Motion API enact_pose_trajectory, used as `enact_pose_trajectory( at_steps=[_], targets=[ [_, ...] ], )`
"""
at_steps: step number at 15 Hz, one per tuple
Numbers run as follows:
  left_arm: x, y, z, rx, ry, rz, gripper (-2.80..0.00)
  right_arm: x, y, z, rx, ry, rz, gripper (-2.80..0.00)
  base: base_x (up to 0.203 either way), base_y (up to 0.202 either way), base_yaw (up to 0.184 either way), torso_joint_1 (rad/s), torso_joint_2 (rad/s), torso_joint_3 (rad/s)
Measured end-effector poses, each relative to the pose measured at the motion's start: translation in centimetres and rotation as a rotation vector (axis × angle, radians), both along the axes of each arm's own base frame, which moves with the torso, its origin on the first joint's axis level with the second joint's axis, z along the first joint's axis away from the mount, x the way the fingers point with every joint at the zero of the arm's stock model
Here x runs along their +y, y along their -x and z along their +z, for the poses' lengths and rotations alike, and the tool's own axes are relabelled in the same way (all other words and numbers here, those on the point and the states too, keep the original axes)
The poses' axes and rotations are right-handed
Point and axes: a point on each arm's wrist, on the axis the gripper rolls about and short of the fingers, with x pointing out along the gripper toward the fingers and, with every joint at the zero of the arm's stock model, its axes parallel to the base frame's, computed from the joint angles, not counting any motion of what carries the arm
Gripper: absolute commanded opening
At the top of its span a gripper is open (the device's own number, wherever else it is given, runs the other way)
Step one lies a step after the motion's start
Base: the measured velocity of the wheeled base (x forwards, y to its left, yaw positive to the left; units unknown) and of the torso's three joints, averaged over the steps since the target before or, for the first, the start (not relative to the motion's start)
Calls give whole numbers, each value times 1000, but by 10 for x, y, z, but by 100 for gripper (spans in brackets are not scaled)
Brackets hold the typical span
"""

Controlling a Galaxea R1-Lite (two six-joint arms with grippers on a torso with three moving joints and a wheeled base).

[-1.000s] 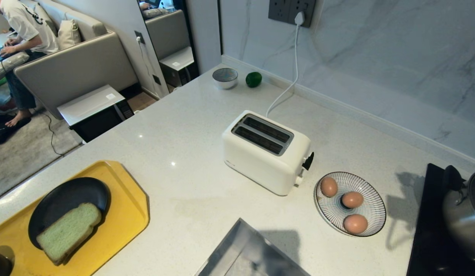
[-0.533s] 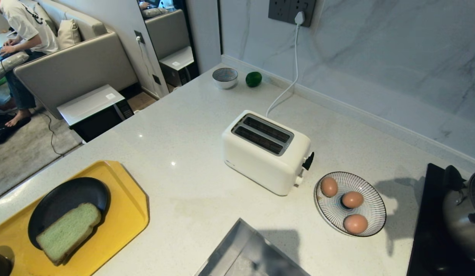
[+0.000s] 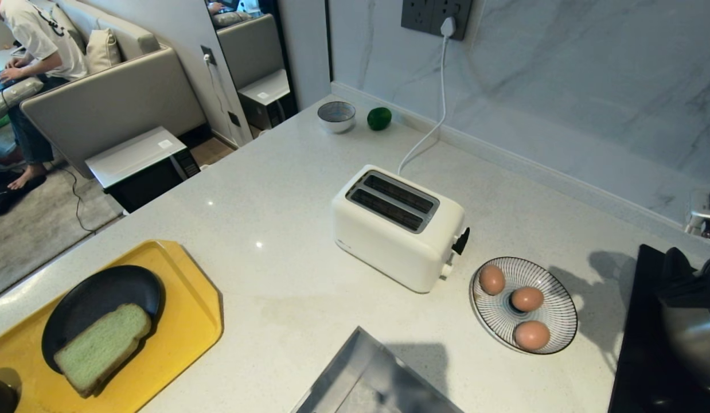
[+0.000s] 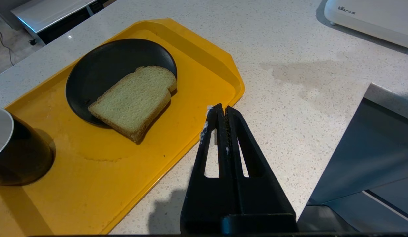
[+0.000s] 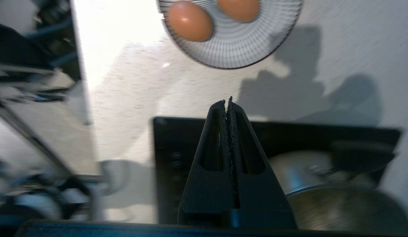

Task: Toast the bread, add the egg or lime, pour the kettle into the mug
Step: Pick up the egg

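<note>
The pale green bread (image 3: 102, 347) (image 4: 134, 98) lies on a black plate (image 3: 91, 298) on the yellow tray (image 3: 183, 321). The mug (image 4: 13, 148), black outside, stands on the tray's near end. My left gripper (image 4: 222, 108) is shut and empty, hovering over the counter just off the tray's edge. Three brown eggs (image 3: 527, 299) rest on a striped plate (image 3: 556, 312) right of the white toaster (image 3: 398, 226). The lime (image 3: 379, 119) sits at the far back. My right gripper (image 5: 227, 100) is shut and empty above the black hob's edge, pointing toward the eggs (image 5: 189, 21). The kettle is on the hob.
A steel vessel (image 3: 690, 338) with a black handle stands on the black hob (image 3: 642, 344) at the right edge. A small grey bowl (image 3: 336, 116) sits beside the lime. The toaster's cord (image 3: 429, 135) runs to the wall socket. A person (image 3: 28, 40) sits far left.
Part of my right arm has come into the head view at the right edge, and its shadow has shifted on the counter beside the egg plate. Nothing on the counter has moved.
</note>
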Motion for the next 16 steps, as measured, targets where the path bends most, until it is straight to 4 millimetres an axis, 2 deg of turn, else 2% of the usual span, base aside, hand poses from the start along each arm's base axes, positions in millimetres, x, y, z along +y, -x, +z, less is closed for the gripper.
enact_pose_trajectory(
  at_steps=[3,5,8,12,16],
  targets=[
    [0,0,0,0,0,0,-280,-17,-14,-8,-55,82,113,-280,0,0,0,0,0,0],
    [0,0,0,0,-1,-1,-280,-19,-13,-17,-6,58,81,-280,0,0,0,0,0,0],
    [0,0,0,0,0,0,-280,-23,-19,-32,-54,120,205,-280,0,0,0,0,0,0],
    [0,0,0,0,0,0,-280,-27,-39,-44,-177,272,402,-280,0,0,0,0,0,0],
    [0,0,0,0,0,-1,-280,-29,-60,-52,-212,313,429,-280,0,0,0,0,0,0]
  ],
)
